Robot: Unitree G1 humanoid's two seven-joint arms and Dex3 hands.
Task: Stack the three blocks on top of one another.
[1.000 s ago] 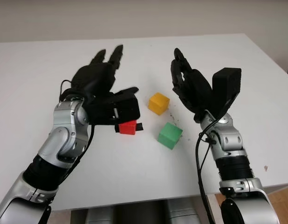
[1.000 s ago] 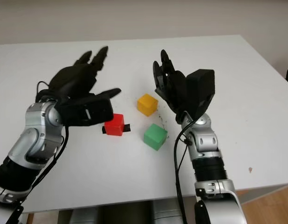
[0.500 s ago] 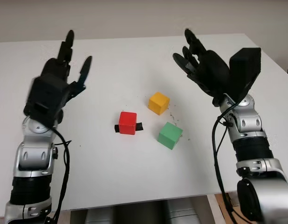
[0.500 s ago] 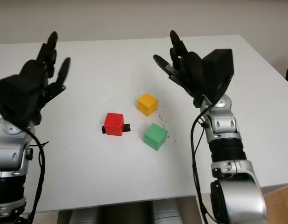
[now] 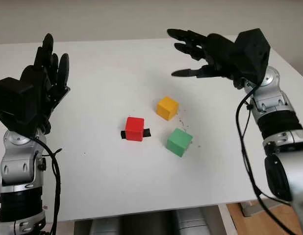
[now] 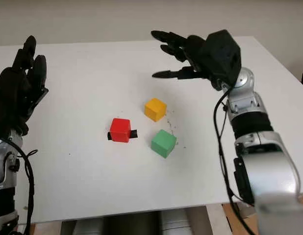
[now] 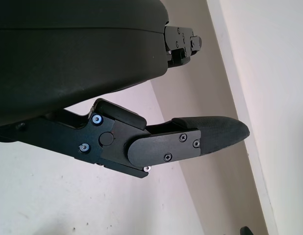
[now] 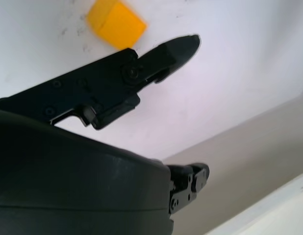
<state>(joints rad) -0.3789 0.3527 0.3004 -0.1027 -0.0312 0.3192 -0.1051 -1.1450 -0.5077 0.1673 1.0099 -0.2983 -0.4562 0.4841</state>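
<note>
A white table [image 5: 141, 186] carried three blocks lying apart near its middle, none stacked. The right hand [image 5: 205, 49] hung open and empty above the far side of the table, beyond the yellow block [image 5: 167, 108]. The left hand [image 5: 36, 93] was raised open, holding nothing, over the table's left edge. The green block [image 5: 179, 142] sat nearest the robot, the red block [image 5: 135, 129] to its left on a black strip [image 5: 146, 132].

Matte black three-finger left hand [image 5: 36, 88] and right hand [image 5: 215, 51] top silver, black-banded forearms; loose black cables trail alongside, small screws stud the fingers [image 7: 190, 139].
</note>
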